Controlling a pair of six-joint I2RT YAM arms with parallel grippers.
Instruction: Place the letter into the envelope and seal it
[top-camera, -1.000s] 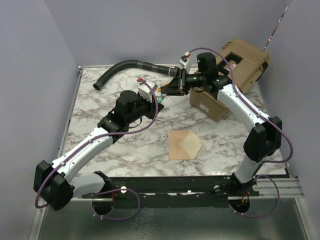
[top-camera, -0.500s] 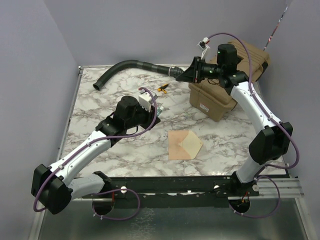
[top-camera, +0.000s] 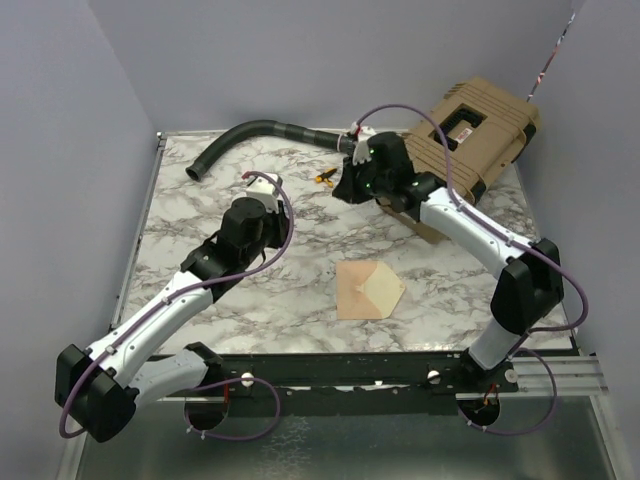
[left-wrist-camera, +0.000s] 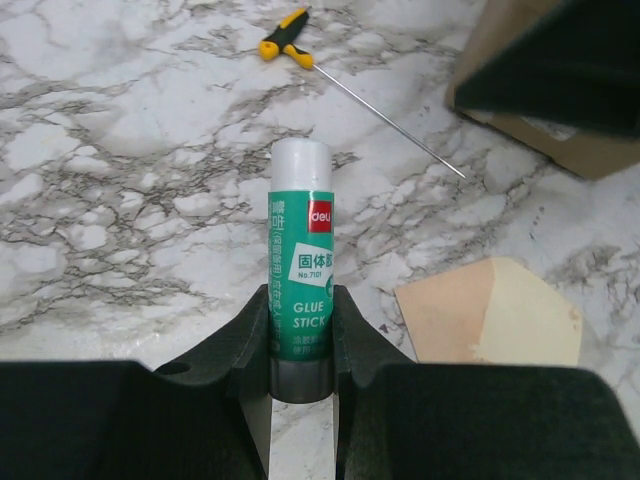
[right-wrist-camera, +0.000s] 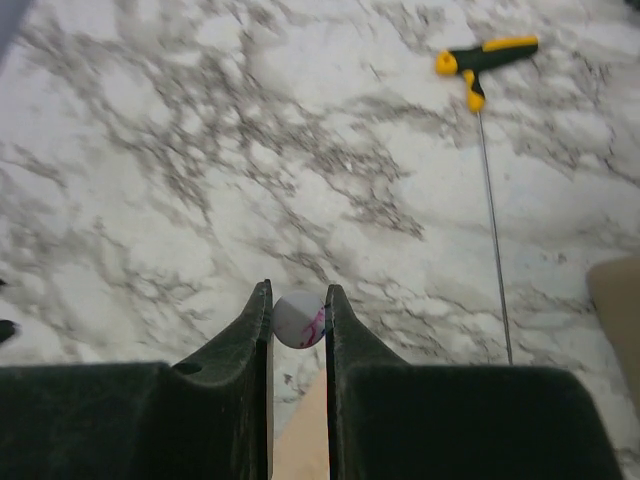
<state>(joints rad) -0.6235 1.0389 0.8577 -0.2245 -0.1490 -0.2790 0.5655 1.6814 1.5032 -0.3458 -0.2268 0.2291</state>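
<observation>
The peach envelope (top-camera: 352, 290) lies flat near the table's front, its triangular flap open to the right with the cream inside showing; it also appears in the left wrist view (left-wrist-camera: 440, 315). The letter does not show as a separate sheet. My left gripper (left-wrist-camera: 300, 300) is shut on the base of a green glue stick (left-wrist-camera: 300, 250), up and left of the envelope. My right gripper (right-wrist-camera: 298, 300), near the tan case (top-camera: 425, 222), is shut on a small white round piece (right-wrist-camera: 297, 319) with purple smears.
A yellow-handled screwdriver (top-camera: 325, 178) lies between the grippers, seen too as a long thin tool (right-wrist-camera: 487, 60). A black hose (top-camera: 250, 133) curves along the back. A tan case (top-camera: 485, 125) sits on the table at the back right.
The two grippers have come apart. The right arm rose over the case, then swung down and left toward the screwdriver. The left arm drew back to the left with the glue stick.
</observation>
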